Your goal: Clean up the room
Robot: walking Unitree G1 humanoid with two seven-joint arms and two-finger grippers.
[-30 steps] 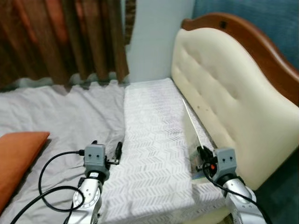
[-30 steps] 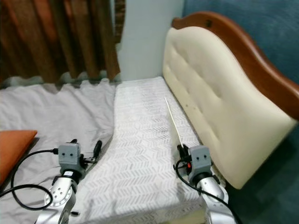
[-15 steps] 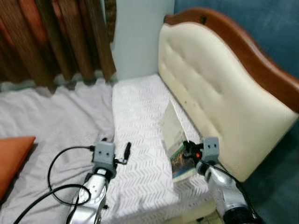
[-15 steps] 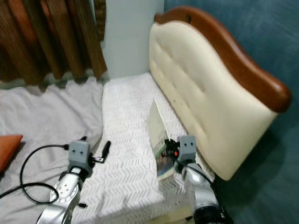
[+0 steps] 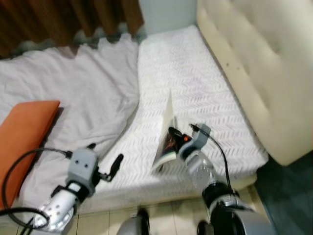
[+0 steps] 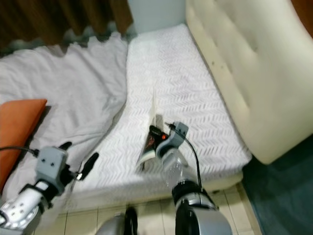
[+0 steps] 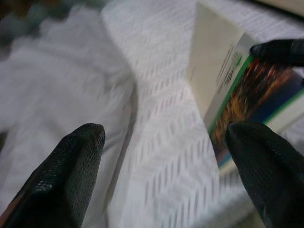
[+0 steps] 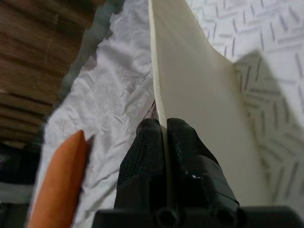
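Right tool (image 8: 164, 130) clamped on a thin book (image 5: 166, 132), one black finger on each side of its pale cover, pinching near the upper edge. Book held upright on edge, just above the white patterned bed cover (image 5: 195, 73), near the foot edge of the bed. Orange and green printed cover (image 7: 247, 95) seen from the left wrist view, with a right fingertip (image 7: 278, 50) at its upper corner.

Left tool (image 7: 166, 161) spread wide, gripping nothing, fingers (image 7: 71, 171) well apart; hovering well above the bed's near edge, to the left of the book and apart from it. Book lying between the two left fingers in that view, but farther off, not touched by them.

Crumpled grey sheet (image 5: 63, 83) over the left part of the bed, an orange pillow (image 5: 22, 132) at its left edge. Cream padded headboard (image 5: 259, 58) along the right side, brown curtain (image 5: 58, 19) behind. Tiled floor (image 6: 146, 215) below the bed edge. Head views somewhat blurred.
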